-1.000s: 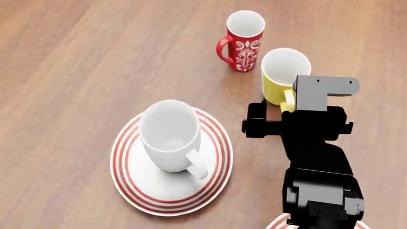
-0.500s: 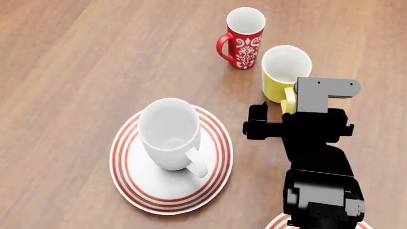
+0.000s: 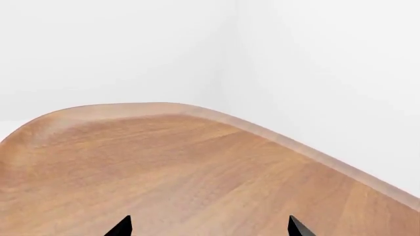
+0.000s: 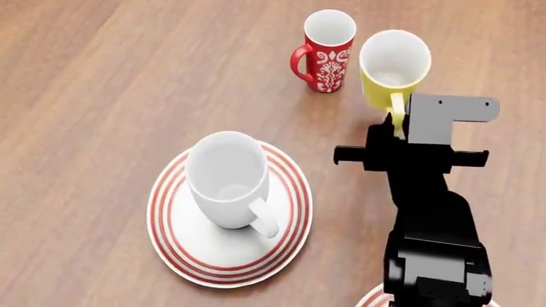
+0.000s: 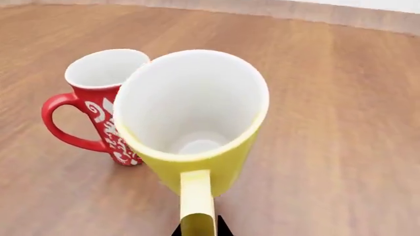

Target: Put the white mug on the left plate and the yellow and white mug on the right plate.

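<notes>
Clamped on the yellow handle, the right gripper (image 4: 394, 123) appears nearly shut, holding the yellow and white mug (image 4: 393, 69) by that thin loop alone; in the right wrist view the handle runs straight down to the dark fingertips at the bottom edge of the frame, though the contact itself is mostly cut off, so how firm the grip is cannot be read. In the head view the mug sits at the upper right of the frame, looking tipped and possibly off the table (image 4: 102, 77), just beside the red floral mug (image 4: 324, 51). The white mug (image 4: 229, 180) stands upright on the left plate (image 4: 175, 240) at lower centre-left, so that half looks done. The right plate (image 4: 369, 299) shows only as a sliver of red rings at the bottom edge, mostly hidden under the arm. The main risk, as I judge it, is the mug swinging or slipping on a handle-only hold, since its weight hangs well off the fingers; a quick move could rotate it or drop it. A sideways swing could also knock the red mug over, given how close they are in the wrist view. With the target plate hidden, setting down off-centre or on the rim is also likely. The left gripper (image 3: 208, 227) shows only two dark fingertips spread apart over bare wood, holding nothing.
</notes>
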Controlling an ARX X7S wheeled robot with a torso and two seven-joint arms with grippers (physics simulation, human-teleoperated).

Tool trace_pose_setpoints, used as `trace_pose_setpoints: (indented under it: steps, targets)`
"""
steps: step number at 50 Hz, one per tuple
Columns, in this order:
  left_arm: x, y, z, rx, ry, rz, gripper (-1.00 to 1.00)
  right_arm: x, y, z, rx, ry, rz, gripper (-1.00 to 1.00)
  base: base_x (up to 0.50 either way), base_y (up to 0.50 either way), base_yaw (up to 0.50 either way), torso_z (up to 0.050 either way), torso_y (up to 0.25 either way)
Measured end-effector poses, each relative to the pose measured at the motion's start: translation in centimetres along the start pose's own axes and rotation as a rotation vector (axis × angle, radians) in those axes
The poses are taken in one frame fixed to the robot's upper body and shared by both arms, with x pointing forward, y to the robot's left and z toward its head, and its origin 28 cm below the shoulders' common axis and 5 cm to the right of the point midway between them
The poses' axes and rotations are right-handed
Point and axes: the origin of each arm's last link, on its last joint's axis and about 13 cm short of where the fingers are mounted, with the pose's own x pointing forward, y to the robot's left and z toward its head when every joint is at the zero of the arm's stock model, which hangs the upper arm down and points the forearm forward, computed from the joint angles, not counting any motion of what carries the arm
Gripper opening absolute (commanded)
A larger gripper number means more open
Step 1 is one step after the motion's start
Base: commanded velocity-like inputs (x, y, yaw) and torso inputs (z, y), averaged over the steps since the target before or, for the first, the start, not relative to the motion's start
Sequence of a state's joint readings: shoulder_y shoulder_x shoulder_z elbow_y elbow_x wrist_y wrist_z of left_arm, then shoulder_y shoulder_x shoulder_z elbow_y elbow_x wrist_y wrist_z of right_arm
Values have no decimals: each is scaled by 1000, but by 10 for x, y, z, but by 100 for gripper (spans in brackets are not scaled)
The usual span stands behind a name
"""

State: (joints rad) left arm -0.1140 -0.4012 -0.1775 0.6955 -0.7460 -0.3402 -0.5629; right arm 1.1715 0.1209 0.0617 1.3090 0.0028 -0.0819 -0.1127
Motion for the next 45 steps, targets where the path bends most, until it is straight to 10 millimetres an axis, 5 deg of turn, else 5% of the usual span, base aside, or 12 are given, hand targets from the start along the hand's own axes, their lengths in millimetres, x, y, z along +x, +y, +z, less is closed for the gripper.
trace_pose_setpoints:
  steps: [18,45]
  targets:
    - [1,1,-1,2,2,0,100,-10,-3,6,-56,-252,8,-100,0,0,0,0,0]
    - [1,0,-1,2,7,1,100,-25,7,6,-155,-217,9,-100,0,0,0,0,0]
